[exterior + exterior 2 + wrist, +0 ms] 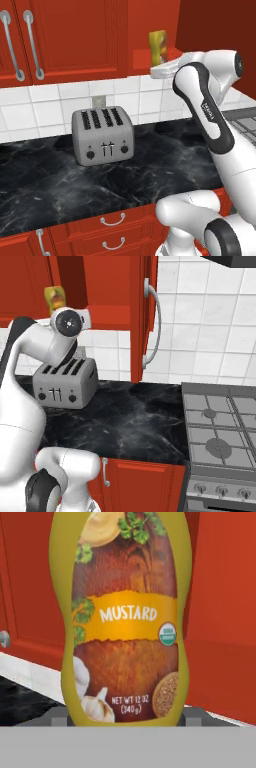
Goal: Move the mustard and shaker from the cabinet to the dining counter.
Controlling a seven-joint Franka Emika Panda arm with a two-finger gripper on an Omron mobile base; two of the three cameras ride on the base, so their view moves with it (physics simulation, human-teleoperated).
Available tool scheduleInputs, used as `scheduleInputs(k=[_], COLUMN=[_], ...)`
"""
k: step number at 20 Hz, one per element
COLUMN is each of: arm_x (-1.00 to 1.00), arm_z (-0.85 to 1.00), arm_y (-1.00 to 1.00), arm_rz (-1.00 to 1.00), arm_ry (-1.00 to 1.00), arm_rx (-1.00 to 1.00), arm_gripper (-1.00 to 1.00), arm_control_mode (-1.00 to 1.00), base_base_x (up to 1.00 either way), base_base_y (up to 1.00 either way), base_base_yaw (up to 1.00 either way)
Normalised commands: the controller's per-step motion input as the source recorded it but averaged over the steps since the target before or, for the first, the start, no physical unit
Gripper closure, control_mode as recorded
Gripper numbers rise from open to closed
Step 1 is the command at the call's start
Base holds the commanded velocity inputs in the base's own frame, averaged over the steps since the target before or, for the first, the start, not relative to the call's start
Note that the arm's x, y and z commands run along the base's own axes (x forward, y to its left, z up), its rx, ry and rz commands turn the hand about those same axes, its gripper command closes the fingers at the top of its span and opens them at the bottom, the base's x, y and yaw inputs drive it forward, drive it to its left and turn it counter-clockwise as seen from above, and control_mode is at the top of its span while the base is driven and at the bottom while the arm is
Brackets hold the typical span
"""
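Note:
The mustard (127, 622), a yellow squeeze bottle with a brown label, stands upright very close in the hand view. My gripper (125, 717) has one dark fingertip (59, 716) on each side of the bottle's base, hard against it. Whether they press on it is not visible. In the left base view the mustard (158, 46) is up in front of the red cabinet (75, 35), with my hand (162, 71) right at its foot. The right base view has the mustard (54, 297) just behind my wrist. The shaker and the dining counter are out of view.
A grey toaster (102, 135) stands on the narrow black marble counter (100, 185) under the cabinet. The open cabinet door (142, 316) juts out edge-on to the right of my arm. A gas stove (225, 426) lies further right. Red drawers (112, 232) run below the counter.

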Motion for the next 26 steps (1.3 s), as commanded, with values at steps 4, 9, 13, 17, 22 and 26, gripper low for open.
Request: scheduleInputs(k=[4, 9, 13, 17, 22, 26], arm_x=[-0.76, -0.69, -0.27, -0.06, 0.0, 0.0], arm_z=[-0.02, -0.13, -0.06, -0.01, 0.0, 0.0], arm_y=[0.15, 0.05, 0.01, 0.0, 0.0, 0.0], arm_rz=[0.05, 0.02, 0.0, 0.0, 0.0, 0.0], arm_ry=[0.0, 0.0, 0.01, 0.01, 0.0, 0.0], arm_rx=[0.1, 0.01, 0.0, 0.0, 0.0, 0.0], arm_gripper=[1.0, 1.0, 1.0, 1.0, 1.0, 1.0], arm_control_mode=[-1.0, -1.0, -1.0, -1.0, 1.0, 1.0], base_base_x=[0.0, 0.0, 0.0, 0.0, -0.59, -0.65], base_base_y=[0.0, 0.0, 0.0, 0.0, 0.33, 0.52], base_base_yaw=[0.0, 0.0, 0.0, 0.0, 0.06, 0.32])
